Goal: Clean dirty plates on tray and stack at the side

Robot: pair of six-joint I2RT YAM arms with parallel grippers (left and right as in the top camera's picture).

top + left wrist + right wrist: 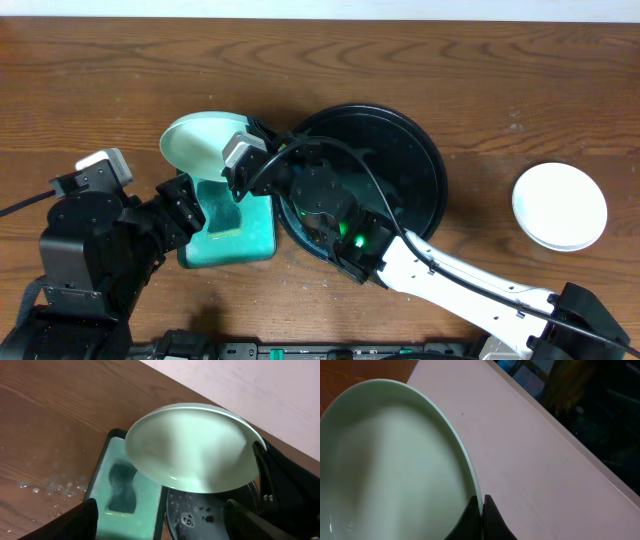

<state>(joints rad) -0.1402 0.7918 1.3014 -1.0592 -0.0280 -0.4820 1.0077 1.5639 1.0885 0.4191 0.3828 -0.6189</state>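
Right gripper (481, 507) pinching plate (395, 470) rim, tray (425, 160) part-hidden — arm (450, 275) across it

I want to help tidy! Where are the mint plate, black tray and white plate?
mint plate (198, 143), overhead view, its middle
black tray (425, 165), overhead view, bare right side
white plate (560, 205), overhead view, its middle

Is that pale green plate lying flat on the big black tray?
No, the plate hangs tilted in the air, pinched at its rim by the right claw, beside the black tray.
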